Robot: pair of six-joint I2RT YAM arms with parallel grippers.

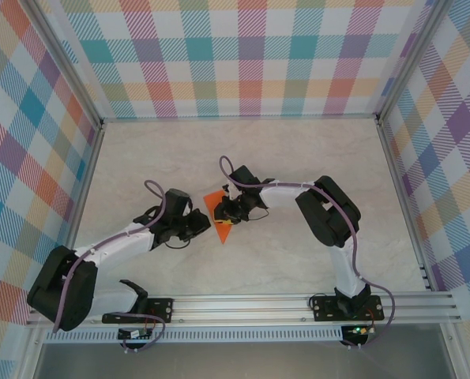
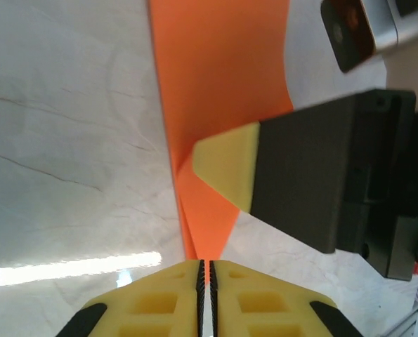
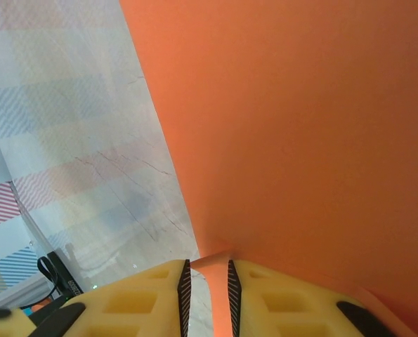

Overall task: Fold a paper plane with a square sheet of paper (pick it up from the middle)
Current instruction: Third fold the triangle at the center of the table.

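The orange sheet of paper (image 1: 216, 203), folded into a narrow pointed shape, lies on the middle of the table between my two grippers. My left gripper (image 1: 208, 228) is shut, empty, above and to the left of it. In the left wrist view the paper (image 2: 216, 84) tapers down beyond the closed left gripper (image 2: 206, 264). My right gripper (image 1: 229, 213) grips the paper; one of its yellow fingers (image 2: 230, 165) presses on the paper's face. In the right wrist view a fold of the paper (image 3: 300, 126) runs between the narrowly parted pads of the right gripper (image 3: 207, 265).
The pale marble tabletop (image 1: 298, 158) is bounded by plaid walls at the back and both sides. A metal rail (image 1: 242, 304) carrying both arm bases runs along the near edge. The right arm's elbow (image 1: 327, 209) bulges to the right of the paper.
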